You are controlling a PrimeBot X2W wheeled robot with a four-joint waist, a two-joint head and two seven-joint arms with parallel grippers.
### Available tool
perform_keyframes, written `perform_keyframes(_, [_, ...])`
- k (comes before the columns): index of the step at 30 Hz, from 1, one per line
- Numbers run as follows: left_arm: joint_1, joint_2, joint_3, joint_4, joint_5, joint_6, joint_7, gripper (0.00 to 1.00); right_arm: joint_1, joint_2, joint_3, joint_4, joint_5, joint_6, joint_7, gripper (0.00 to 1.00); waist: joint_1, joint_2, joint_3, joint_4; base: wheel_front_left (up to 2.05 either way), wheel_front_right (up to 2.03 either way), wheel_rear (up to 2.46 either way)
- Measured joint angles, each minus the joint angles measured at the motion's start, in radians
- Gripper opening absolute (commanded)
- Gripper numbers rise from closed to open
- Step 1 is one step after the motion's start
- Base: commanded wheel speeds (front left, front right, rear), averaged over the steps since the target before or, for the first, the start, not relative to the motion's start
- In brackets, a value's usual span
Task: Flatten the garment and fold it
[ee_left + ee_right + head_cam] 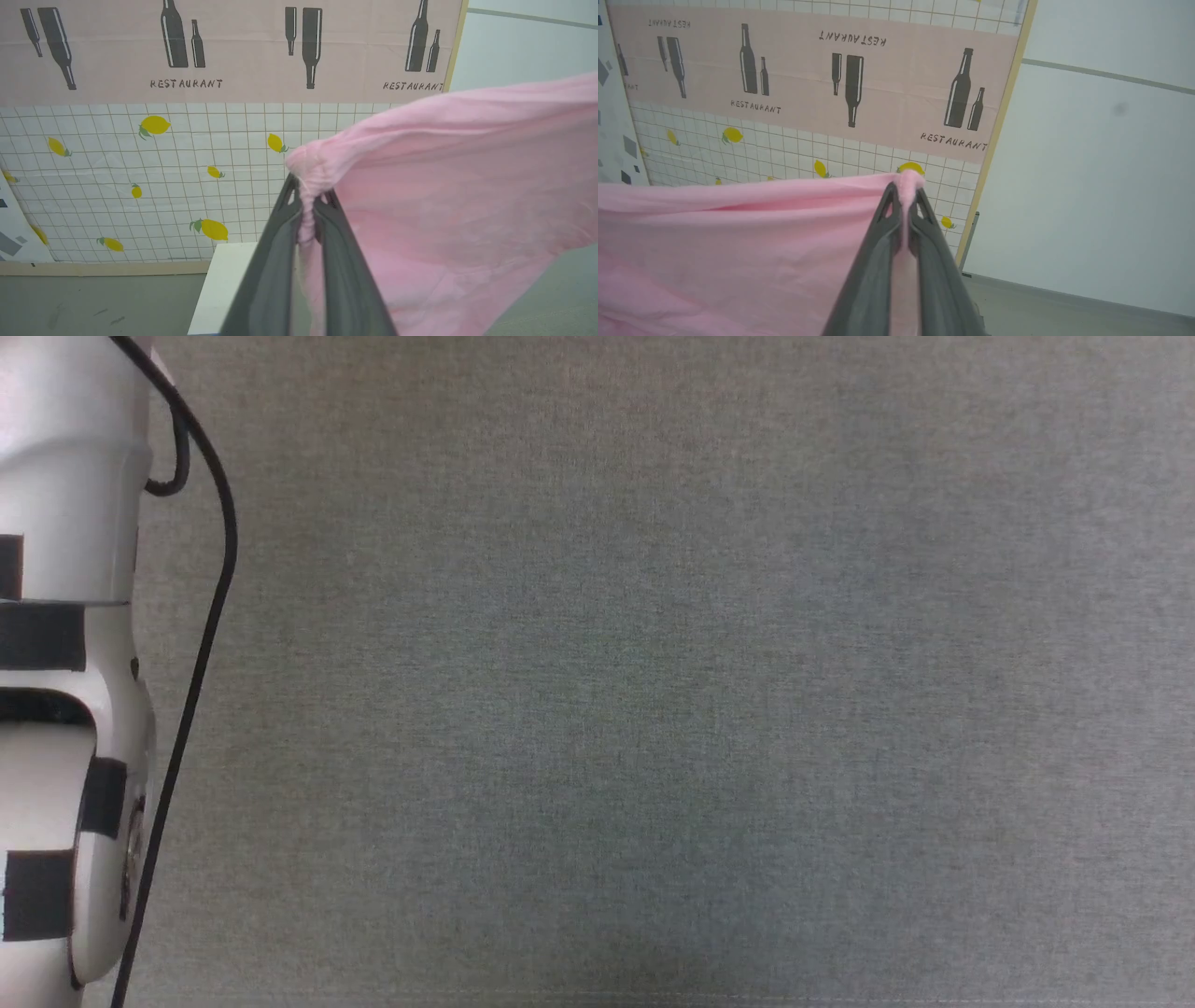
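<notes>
Dark fingers (275, 280) of my left claw (309, 191) rose from the bottom of the left wrist view, pinched tight on a bunched, gathered edge of the pink garment (444, 196). From that pinch the cloth spread to the right of that view in a broad, lightly stretched sheet, with a knot-like pucker just above my fingertips. Behind it stood a wall panel (233, 56) printed with dark bottles and the word RESTAURANT. Below that were a white grid with yellow lemons (154, 125) and a white block (219, 284) by the grey floor (93, 303).

My right claw (905, 190) was clamped likewise on another edge of the garment (738, 242), a small pink tuft poking past the tips. There the cloth ran leftward as a taut band with a straight upper edge. A like panel showed behind it, beside a plain pale wall (1101, 163).

The garment hung stretched between my 2 claws, held up in the air. From my head I saw a grey woven surface (653, 672), with a pale forearm (65, 616) and a black cable (201, 644) at the left edge.
</notes>
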Motion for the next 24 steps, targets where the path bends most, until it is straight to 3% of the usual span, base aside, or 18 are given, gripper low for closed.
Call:
perform_keyframes(5, [0.059, -0.021, -0.003, 0.077, -0.022, -0.053, -0.088, 0.00, 0.041, -0.002, 0.075, 0.030, 0.098, 0.000, -0.023, 0.00, 0.0000, 0.0000, 0.024, 0.014, 0.00, 0.00, 0.00])
perform_keyframes(11, [0.205, -0.063, -0.024, 0.150, -0.077, -0.104, -0.174, 0.00, 0.236, -0.055, 0.199, -0.029, 0.277, 0.000, -0.056, 0.00, 0.0000, 0.0000, -0.009, 0.035, 0.00, 0.00, 0.00])
perform_keyframes(14, [0.284, -0.079, -0.040, 0.157, -0.117, -0.117, -0.202, 0.00, 0.384, -0.096, 0.248, -0.120, 0.378, 0.000, -0.056, 0.00, 0.0000, 0.0000, -0.048, 0.044, 0.00, 0.00, 0.00])
perform_keyframes(15, [0.355, -0.087, -0.055, 0.148, -0.137, -0.118, -0.218, 0.00, 0.508, -0.127, 0.266, -0.195, 0.434, 0.000, -0.055, 0.00, 0.0000, 0.0000, -0.080, 0.050, 0.00, 0.00, 0.00])
perform_keyframes(18, [0.490, -0.095, -0.078, 0.113, -0.176, -0.119, -0.239, 0.00, 0.711, -0.173, 0.272, -0.305, 0.457, 0.000, -0.055, 0.00, -0.0002, 0.0000, -0.134, 0.058, 0.00, 0.00, 0.00])
perform_keyframes(24, [0.787, -0.099, -0.125, 0.040, -0.207, -0.119, -0.253, 0.00, 1.110, -0.161, 0.207, -0.477, 0.488, -0.001, 0.000, 0.00, -0.0002, 0.0000, -0.250, 0.068, 0.00, 0.00, 0.00])
